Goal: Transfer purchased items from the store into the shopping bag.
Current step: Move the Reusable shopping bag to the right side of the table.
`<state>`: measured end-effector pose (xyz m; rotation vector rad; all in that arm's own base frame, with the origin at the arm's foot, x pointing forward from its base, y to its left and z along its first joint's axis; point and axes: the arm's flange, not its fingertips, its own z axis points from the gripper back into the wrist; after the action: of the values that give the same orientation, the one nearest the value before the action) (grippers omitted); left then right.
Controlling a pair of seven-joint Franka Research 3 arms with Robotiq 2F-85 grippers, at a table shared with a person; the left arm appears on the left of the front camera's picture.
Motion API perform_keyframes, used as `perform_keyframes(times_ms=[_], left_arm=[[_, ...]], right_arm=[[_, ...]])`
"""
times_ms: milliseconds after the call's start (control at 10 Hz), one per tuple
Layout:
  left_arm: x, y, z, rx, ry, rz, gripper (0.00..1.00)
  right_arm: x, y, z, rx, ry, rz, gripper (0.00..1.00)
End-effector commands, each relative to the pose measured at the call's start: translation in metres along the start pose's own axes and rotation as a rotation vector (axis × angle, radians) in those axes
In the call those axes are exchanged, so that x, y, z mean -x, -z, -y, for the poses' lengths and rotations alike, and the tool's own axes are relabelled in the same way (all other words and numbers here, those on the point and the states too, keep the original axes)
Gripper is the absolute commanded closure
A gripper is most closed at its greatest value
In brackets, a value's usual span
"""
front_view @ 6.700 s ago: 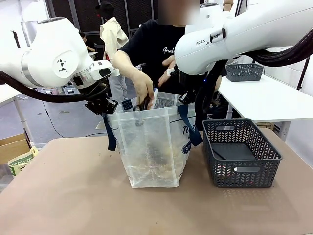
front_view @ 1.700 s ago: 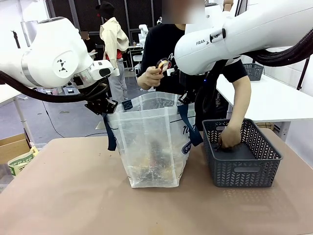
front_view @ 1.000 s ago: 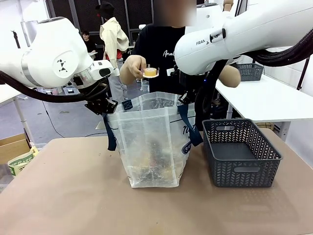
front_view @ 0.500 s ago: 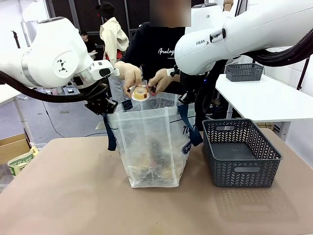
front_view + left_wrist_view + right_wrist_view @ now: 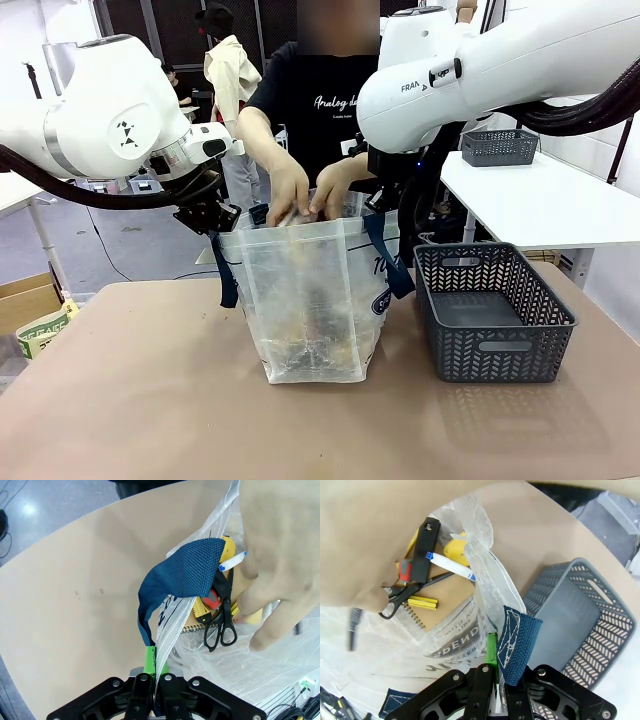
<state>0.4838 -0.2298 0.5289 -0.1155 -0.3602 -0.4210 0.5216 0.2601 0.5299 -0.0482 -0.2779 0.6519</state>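
The left fingers (image 5: 150,657) and right fingers (image 5: 491,651) are each pinched tight on the rim of the shopping bag (image 5: 305,300), which stands on the desk (image 5: 150,400) just beside the grey basket (image 5: 495,318), with the person's hands (image 5: 292,200) dipping into its mouth.

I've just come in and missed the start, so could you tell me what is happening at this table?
The left gripper and right gripper are each shut on the rim of the shopping bag, holding its mouth open. The person across the table has both hands in that mouth. Black scissors and a spiral notebook already lie inside. The dark grey basket beside the bag shows a bare floor.
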Motion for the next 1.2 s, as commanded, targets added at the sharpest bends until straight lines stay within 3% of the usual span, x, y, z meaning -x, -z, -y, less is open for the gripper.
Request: perform_keyframes(times_ms=[0,1100], left_arm=[[-0.0005,-0.0012,-0.0009,-0.011,-0.002,0.003,1.00],[-0.0005,-0.0012,-0.0009,-0.011,-0.002,0.003,1.00]], right_arm=[[0.0012,-0.0013,0.0007,0.002,0.000,-0.008,1.00],[0.0012,-0.0013,0.0007,0.002,0.000,-0.008,1.00]])
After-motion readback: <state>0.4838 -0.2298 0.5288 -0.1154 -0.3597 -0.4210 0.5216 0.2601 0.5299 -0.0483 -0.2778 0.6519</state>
